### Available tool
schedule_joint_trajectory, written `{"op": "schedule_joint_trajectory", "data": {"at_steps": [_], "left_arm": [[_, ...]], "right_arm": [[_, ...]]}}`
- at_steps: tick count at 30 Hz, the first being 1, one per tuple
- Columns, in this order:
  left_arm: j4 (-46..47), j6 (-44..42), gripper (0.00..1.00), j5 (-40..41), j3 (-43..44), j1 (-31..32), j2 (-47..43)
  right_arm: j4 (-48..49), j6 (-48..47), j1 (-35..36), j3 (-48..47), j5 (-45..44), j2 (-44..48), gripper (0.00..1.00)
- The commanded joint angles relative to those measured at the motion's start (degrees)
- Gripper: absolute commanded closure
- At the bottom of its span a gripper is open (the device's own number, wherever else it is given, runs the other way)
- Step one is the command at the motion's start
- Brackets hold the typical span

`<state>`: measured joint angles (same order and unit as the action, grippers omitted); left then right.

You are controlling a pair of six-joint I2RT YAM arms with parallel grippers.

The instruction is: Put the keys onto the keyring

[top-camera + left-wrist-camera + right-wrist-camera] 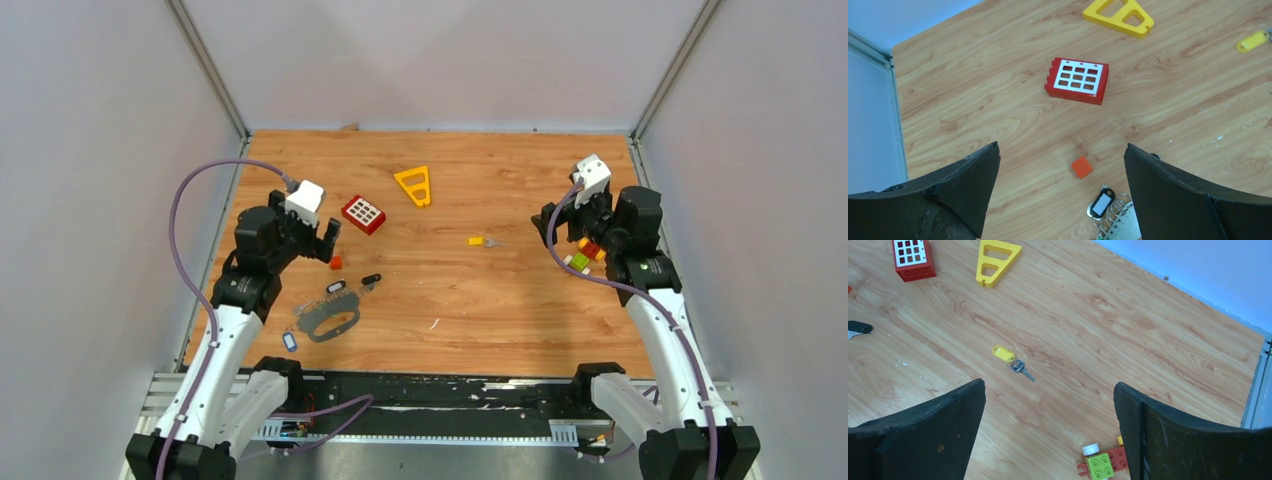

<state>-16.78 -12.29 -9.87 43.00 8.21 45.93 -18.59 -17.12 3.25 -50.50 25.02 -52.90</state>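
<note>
Jaws of the left gripper [318, 243] stand wide with nothing between them, just left of the red window brick [363, 214]. Well toward the near edge from this brick and to its left lies the blue-tagged key [290, 341], and a bit right of it the grey keyring [330, 320], flat on the wooden table [520, 320]. A small orange block [336, 262] sits close to the brick on its near side. Further the same way are two black-tagged keys — one with a white label [336, 287], one plain [371, 279]. Just right of the brick and farther back lies the yellow triangular frame [414, 186]. Well right of the brick rests the yellow-tagged key [481, 240]. Far right of it the right gripper [565, 235] hangs wide and empty — beside some toy bricks [585, 255].
</note>
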Motion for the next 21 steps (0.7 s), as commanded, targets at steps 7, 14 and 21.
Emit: {"op": "schedule_joint_trajectory", "data": {"at_steps": [7,14,21], "left_arm": [[-4.5,-3.6,0.0,-4.1,2.3,-0.2,2.8],[-17.6,-10.4,0.0,0.3,6.9,-0.2,7.0],[-37.5,-20.3,0.16,7.7,12.3,-0.2,14.5]], "right_arm": [[0.5,-1.4,0.1,-0.4,-0.1,-0.5,0.0],[-0.8,-2.4,0.2,-1.2,0.2,-0.8,0.0],[-1.7,-3.8,1.4,-1.2,1.7,-1.6,0.0]]}}
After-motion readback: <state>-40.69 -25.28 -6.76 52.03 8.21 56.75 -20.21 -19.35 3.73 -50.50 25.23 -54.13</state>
